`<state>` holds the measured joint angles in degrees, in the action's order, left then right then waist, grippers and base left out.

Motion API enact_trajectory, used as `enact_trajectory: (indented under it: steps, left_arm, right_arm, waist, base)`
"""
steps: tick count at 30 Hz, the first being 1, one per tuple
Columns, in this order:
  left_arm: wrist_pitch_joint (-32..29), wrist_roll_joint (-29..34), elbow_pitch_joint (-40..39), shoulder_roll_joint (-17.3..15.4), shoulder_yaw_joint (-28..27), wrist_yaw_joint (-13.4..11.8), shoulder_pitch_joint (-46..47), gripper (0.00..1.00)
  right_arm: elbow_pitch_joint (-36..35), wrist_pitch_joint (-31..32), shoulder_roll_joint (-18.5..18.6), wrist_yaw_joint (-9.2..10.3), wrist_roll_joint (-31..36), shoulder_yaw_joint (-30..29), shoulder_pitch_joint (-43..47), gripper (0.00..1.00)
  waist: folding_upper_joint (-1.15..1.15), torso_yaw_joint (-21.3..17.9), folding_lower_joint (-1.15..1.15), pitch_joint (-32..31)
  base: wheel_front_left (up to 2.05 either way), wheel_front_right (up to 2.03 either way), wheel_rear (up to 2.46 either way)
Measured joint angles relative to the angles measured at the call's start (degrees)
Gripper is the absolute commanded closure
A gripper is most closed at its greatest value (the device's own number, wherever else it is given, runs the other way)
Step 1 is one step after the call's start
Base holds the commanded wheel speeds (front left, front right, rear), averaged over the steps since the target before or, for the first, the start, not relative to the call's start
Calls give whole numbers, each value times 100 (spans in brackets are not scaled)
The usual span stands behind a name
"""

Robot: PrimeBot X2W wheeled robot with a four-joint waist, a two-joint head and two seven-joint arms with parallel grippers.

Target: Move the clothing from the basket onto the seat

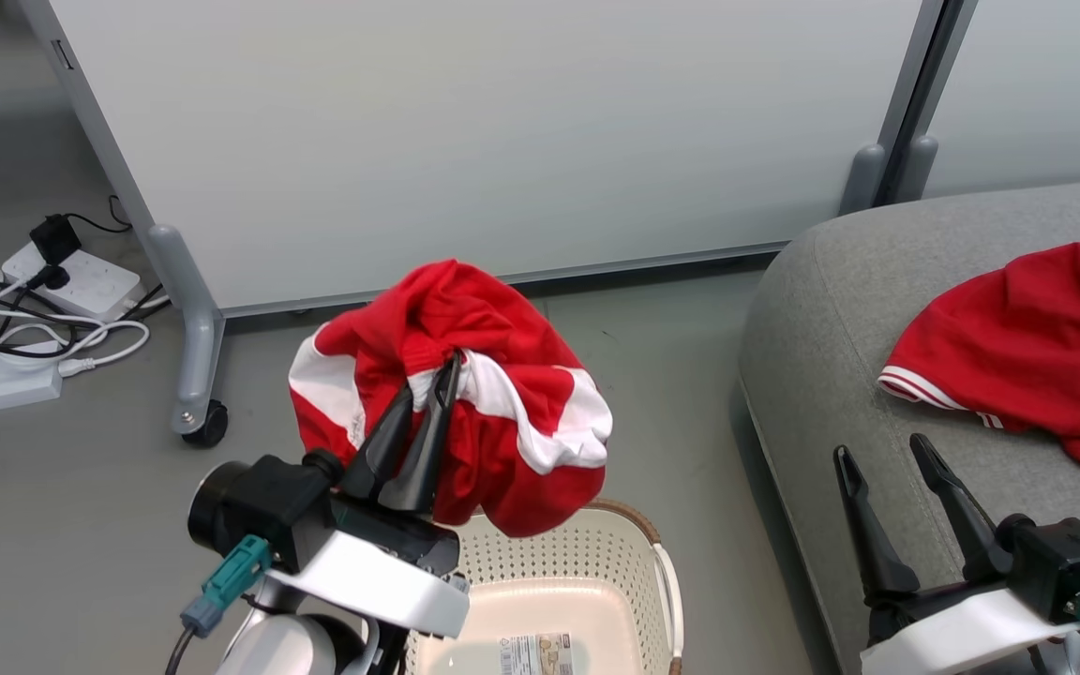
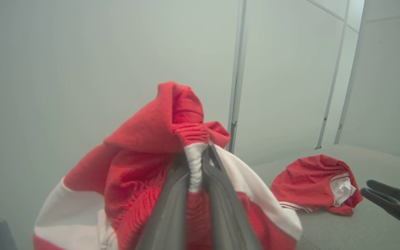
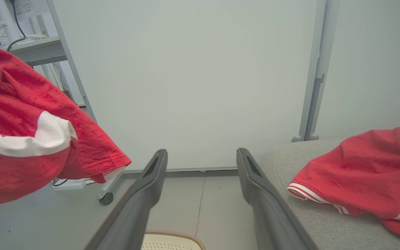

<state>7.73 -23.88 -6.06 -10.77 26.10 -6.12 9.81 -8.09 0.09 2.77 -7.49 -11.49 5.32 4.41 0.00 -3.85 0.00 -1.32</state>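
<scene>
A: What is the left gripper (image 1: 435, 375) holding?
B: A bunched red garment (image 1: 512, 394), pinched between its fingers, hanging over the basket (image 1: 636, 525); its hem is clear of the rim.
A: And the right gripper (image 1: 881, 448)?
B: Fingers spread, empty, by the grey sofa (image 1: 821, 337), where the other garment (image 1: 1027, 337) lies.

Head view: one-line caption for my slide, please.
Left tool holds a red garment above the basket; a second red garment lies on the sofa.

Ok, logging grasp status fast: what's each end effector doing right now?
Left end effector: closed on the red garment.
Right end effector: open, holding nothing.
</scene>
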Motion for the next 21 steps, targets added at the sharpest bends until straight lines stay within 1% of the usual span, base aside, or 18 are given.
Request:
enact_trajectory:
  steps: [4, 21]
  left_arm:
    - [-83, -33, -76, -42, 73, -11, -147, 100]
    - [-142, -123, 83, -87, 111, -10, -154, 100]
  right_arm:
    - [3, 38, 0, 0, -67, -53, 83, 0]
    - [115, 33, 1, 0, -168, 12, 83, 0]
  waist:
    - [0, 3, 0, -81]
    - [0, 76, 0, -185]
  base:
    - [0, 0, 0]
    - [0, 0, 0]
